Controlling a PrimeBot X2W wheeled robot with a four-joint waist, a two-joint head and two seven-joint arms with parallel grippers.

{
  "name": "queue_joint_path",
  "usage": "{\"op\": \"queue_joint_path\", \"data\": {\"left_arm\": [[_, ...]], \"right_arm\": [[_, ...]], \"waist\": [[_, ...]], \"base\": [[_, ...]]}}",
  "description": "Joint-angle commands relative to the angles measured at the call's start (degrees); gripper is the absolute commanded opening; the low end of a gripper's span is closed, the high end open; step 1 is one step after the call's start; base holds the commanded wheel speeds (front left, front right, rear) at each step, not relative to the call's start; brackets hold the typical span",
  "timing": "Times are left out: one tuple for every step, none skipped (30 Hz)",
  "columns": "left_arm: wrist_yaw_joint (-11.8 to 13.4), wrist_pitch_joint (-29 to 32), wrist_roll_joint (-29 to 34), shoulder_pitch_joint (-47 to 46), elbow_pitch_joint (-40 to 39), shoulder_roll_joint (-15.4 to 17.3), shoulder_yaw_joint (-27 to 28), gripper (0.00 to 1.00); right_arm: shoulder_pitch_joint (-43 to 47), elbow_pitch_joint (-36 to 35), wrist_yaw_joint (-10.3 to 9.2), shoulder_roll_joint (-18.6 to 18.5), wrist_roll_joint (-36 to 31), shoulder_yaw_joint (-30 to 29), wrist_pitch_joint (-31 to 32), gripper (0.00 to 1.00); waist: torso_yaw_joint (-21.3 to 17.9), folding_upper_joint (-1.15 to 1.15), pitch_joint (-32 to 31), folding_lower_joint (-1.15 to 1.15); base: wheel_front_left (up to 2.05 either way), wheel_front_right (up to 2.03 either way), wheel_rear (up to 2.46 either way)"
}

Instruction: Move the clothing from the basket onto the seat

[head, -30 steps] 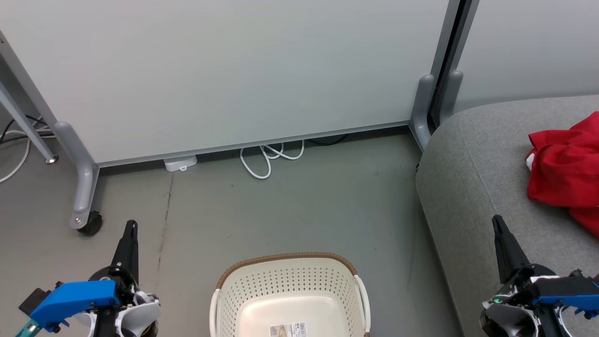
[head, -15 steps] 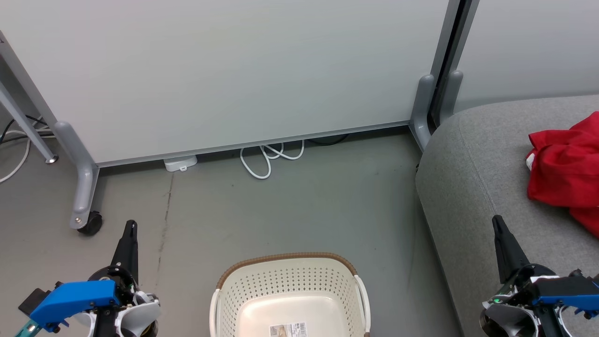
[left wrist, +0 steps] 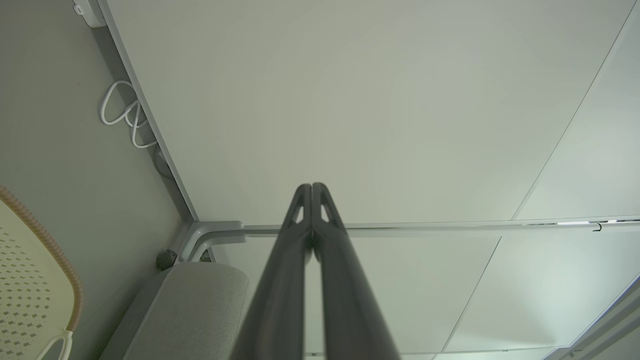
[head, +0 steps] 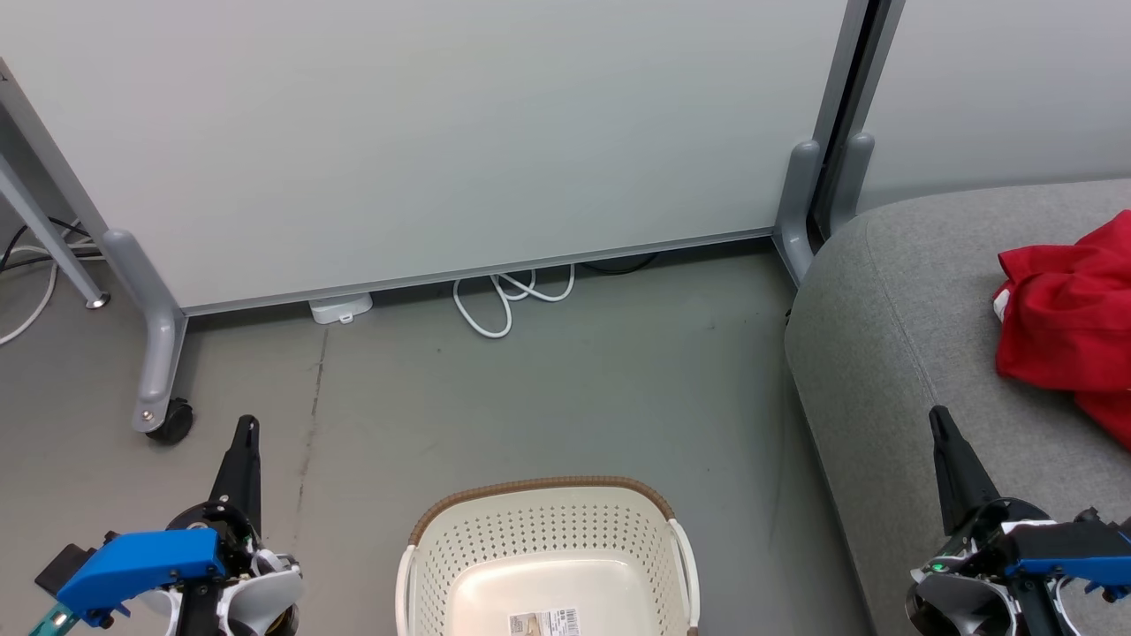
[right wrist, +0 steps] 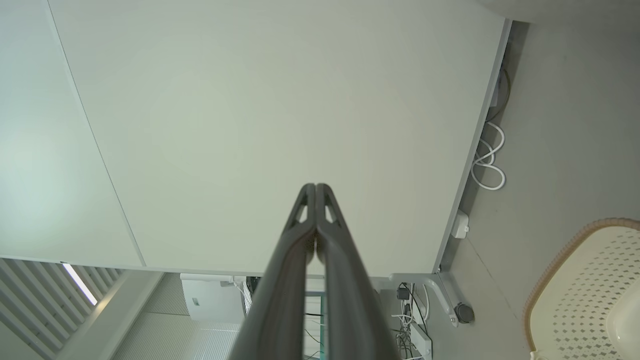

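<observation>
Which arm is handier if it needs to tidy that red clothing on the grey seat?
Probably the right. The right claw is by the seat, on the same side as the clothing; the left claw is beyond the basket, over the floor. Both are shut.

left claw [head: 248,427] fingers pressed together, right claw [head: 937,415] the same, both empty

There is one basket [head: 548,530] with one barcode label [head: 546,623] inside it, and one seat [head: 892,336]. The clothing [head: 1065,327] makes one red heap; how many garments are in it cannot be told. Two grippers show: the left gripper [head: 249,426] and the right gripper [head: 937,415]. There are two partition panels [head: 424,132], three grey feet [head: 150,336], one castor [head: 172,421], one looped white cable [head: 504,305] and one small white box [head: 340,309].
</observation>
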Motion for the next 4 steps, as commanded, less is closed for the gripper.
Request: {"op": "queue_joint_path", "data": {"left_arm": [[-0.18,0.19,0.24,-0.59,-0.25,-0.1,0.09,0.0],[-0.18,0.2,0.24,-0.59,-0.25,-0.1,0.1,0.0],[-0.18,0.21,0.24,-0.59,-0.25,-0.1,0.1,0.0],[-0.18,0.21,0.25,-0.59,-0.25,-0.11,0.11,0.0]], "right_arm": [[-0.82,0.1,0.04,-0.36,0.16,-0.04,0.13,0.0],[-0.82,0.1,0.04,-0.36,0.16,-0.04,0.13,0.0],[-0.82,0.1,0.04,-0.36,0.16,-0.04,0.13,0.0],[-0.82,0.1,0.04,-0.36,0.16,-0.04,0.13,0.0]], "waist": [[0.0,0.0,0.0,0.0],[0.0,0.0,0.0,0.0],[0.0,0.0,0.0,0.0],[0.0,0.0,0.0,0.0]], "base": [[0.0,0.0,0.0],[0.0,0.0,0.0],[0.0,0.0,0.0],[0.0,0.0,0.0]]}}
